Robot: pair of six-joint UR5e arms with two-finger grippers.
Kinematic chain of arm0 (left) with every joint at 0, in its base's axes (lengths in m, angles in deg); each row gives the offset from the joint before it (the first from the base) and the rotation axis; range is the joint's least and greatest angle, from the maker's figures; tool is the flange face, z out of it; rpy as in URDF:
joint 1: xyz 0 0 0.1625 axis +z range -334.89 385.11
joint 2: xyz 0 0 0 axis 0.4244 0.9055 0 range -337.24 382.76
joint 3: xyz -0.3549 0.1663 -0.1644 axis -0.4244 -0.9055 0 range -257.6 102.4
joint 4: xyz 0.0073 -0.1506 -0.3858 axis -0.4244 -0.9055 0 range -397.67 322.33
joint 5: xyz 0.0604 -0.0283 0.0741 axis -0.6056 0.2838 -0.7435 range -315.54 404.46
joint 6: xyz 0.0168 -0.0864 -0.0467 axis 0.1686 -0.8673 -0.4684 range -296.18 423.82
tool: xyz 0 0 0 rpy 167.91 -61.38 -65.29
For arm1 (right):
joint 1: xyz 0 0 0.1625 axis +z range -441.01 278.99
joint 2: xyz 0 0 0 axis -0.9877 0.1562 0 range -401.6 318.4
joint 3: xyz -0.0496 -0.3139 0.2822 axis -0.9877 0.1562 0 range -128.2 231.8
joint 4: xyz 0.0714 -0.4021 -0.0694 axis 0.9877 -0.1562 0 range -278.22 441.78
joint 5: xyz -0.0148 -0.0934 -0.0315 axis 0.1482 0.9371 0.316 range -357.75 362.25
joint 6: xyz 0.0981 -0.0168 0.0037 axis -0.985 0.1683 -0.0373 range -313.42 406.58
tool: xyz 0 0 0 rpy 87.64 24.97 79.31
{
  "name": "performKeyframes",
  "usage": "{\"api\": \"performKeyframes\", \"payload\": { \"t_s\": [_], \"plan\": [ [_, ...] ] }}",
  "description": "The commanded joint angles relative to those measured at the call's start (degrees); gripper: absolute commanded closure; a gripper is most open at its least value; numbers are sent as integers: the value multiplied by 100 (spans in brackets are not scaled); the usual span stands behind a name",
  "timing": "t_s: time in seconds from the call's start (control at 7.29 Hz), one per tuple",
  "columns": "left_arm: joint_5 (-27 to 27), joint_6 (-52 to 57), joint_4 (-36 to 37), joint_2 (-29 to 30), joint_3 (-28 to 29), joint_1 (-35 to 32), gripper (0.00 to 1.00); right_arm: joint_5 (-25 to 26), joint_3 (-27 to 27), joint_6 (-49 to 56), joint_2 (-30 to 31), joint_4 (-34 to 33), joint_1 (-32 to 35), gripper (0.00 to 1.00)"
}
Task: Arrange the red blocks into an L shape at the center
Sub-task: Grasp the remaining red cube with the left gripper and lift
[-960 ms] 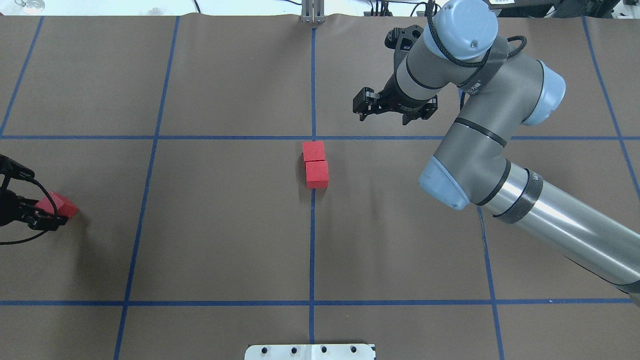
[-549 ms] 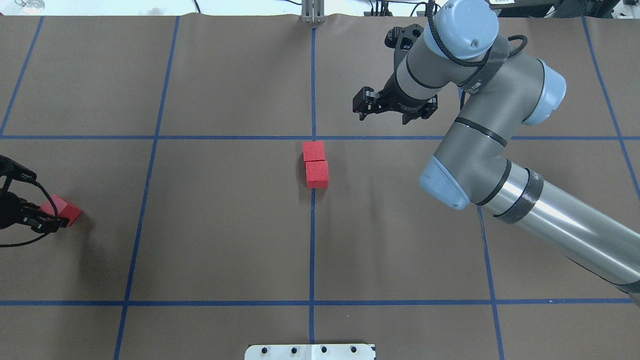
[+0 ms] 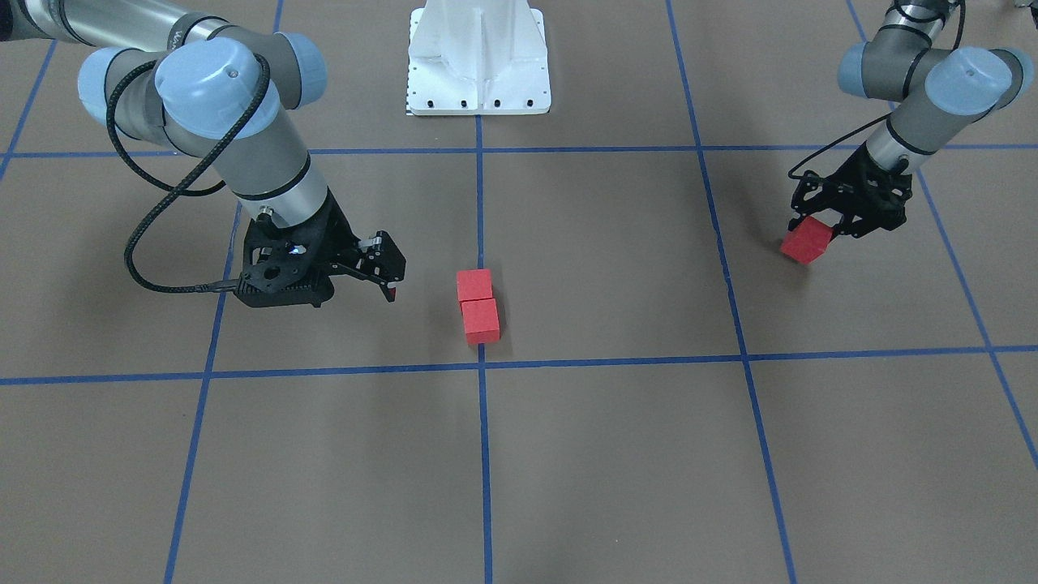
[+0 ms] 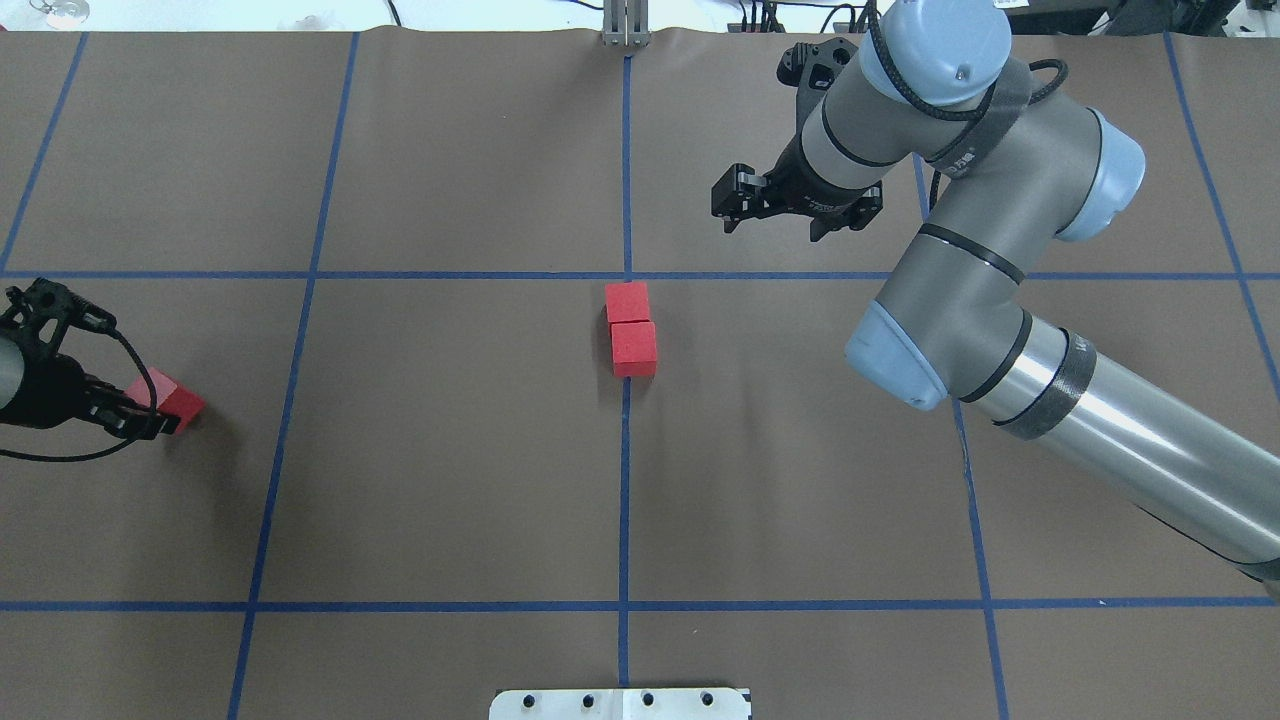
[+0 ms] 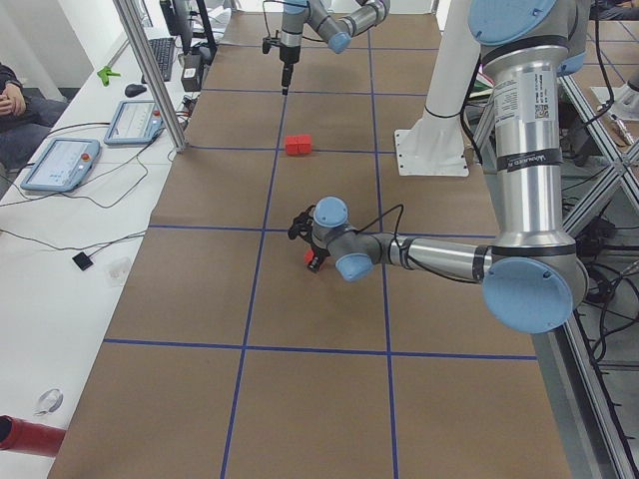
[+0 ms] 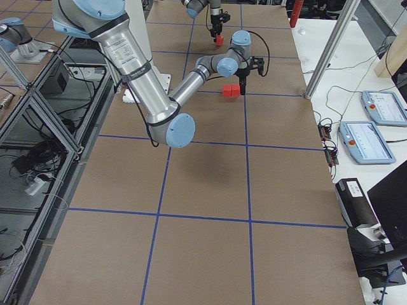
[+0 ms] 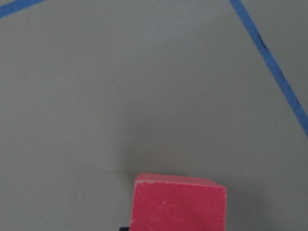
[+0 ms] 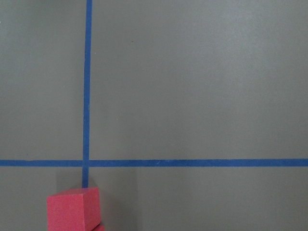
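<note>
Obs.: two red blocks lie touching, end to end along the blue tape line, far one (image 4: 627, 301) and near one (image 4: 634, 348), just on the robot's side of the centre crossing (image 4: 627, 274). The near one sits a shade to the right of its partner. The third block (image 4: 180, 402) is well out at the left of the tabletop (image 4: 450, 450), pinched in the left gripper (image 4: 140, 420). It looks raised a little off the surface and turned off-square to the grid. The right gripper (image 4: 770, 228) hangs spread and empty, beyond and to the right of the crossing.

Risks, as I judge them:
- The carried block looks held by one end, so it may twist or slip on the long haul to the centre.
- If it arrives turned as it is, its corner would meet the pair first and push them apart or off the line.
- Setting it down needs finger room beside an end block, and a tight approach could nudge that block.
- The right arm is parked near the centre, so the two arms may crowd each other there.
- Placing it in line rather than beside an end gives a bar, not an L.
</note>
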Motion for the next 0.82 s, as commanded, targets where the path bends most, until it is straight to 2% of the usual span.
{"api": "performKeyframes", "payload": {
  "t_s": [0.0,0.27,0.55,0.69],
  "plan": [
    [-2,-3,1113,854,-117,-182,100,-65,-1,198,80,14,114,1],
    [-28,-108,1372,1225,-118,-201,100,-74,-1,295,116,14,176,1],
    [-98,-1367,2212,1768,-188,-201,100,-74,8,295,177,23,264,1],
    [-359,-2201,2547,2032,-197,-183,100,-65,8,295,195,23,264,1]
  ]
}}
